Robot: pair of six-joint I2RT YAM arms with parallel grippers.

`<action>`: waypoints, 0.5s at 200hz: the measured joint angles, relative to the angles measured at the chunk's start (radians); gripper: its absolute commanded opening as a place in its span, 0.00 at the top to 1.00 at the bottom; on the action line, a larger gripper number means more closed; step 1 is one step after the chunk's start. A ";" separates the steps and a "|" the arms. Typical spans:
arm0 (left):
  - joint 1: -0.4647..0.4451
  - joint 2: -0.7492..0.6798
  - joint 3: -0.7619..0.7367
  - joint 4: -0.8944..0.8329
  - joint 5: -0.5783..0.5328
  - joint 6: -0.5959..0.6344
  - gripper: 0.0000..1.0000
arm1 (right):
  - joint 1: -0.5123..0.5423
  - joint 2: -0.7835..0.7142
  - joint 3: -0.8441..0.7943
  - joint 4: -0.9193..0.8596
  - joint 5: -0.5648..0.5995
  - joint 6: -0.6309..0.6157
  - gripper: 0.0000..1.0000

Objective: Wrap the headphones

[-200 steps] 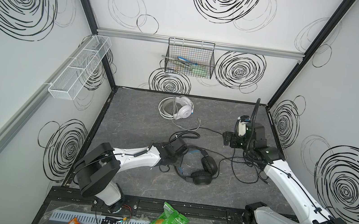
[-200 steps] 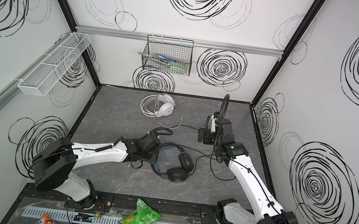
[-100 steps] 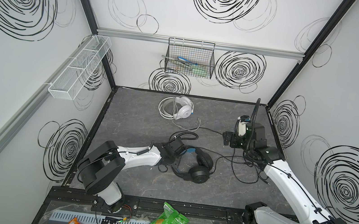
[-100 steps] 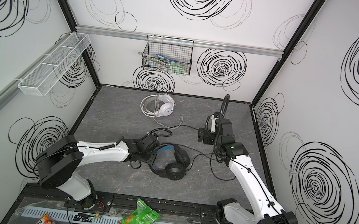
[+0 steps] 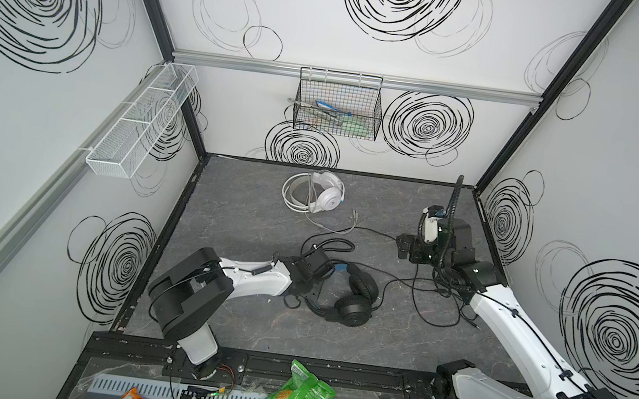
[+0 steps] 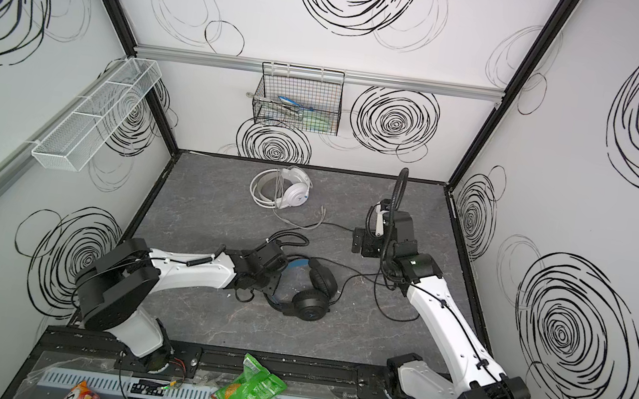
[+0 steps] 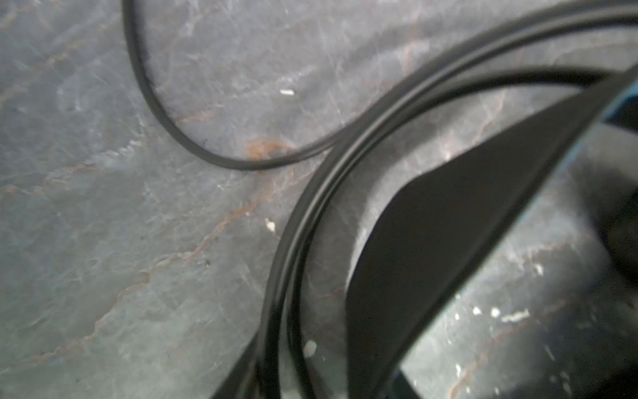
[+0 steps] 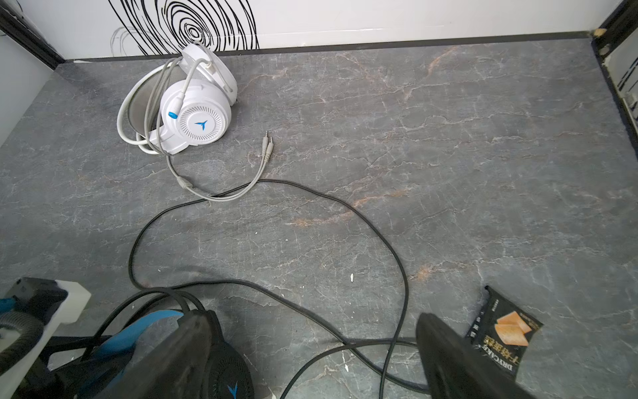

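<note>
The left end effector (image 5: 317,280) sits low at the headband of the black headset (image 5: 353,299), mid-counter (image 5: 234,323). Its jaws are partly apart; whether they are moving I cannot tell. The white headset (image 5: 318,191) lies at the back. The black cable (image 5: 427,311) sprawls rightward, passing under the right end effector (image 5: 407,249) — jaws wide apart, holding nothing.
</note>
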 measured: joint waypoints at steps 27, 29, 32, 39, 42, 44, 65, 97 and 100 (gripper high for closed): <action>-0.017 0.022 0.012 0.016 -0.039 -0.013 0.76 | 0.002 0.000 0.000 0.000 0.000 0.000 0.03; -0.018 0.023 0.012 0.018 -0.043 -0.014 0.77 | 0.003 0.000 0.000 0.000 0.000 0.000 0.03; -0.018 0.024 0.012 0.018 -0.046 -0.015 0.78 | 0.003 0.000 0.000 0.000 0.000 0.000 0.03; -0.020 0.024 0.012 0.021 -0.052 -0.018 0.81 | 0.004 0.000 0.000 0.000 0.000 0.000 0.03; -0.020 0.025 0.012 0.023 -0.055 -0.022 0.82 | 0.004 0.000 0.000 0.000 0.000 0.000 0.03; -0.020 0.025 0.012 0.023 -0.056 -0.021 0.82 | 0.004 0.000 0.000 0.000 0.000 0.000 0.03; -0.020 0.026 0.012 0.028 -0.066 -0.034 0.89 | 0.005 0.000 0.000 0.000 0.000 0.000 0.03; -0.010 0.018 0.011 0.027 -0.068 -0.042 0.96 | 0.005 0.000 0.001 0.000 0.000 0.000 0.03; -0.008 0.017 0.011 0.024 -0.066 -0.042 0.99 | 0.005 0.000 0.001 0.000 0.000 0.000 0.03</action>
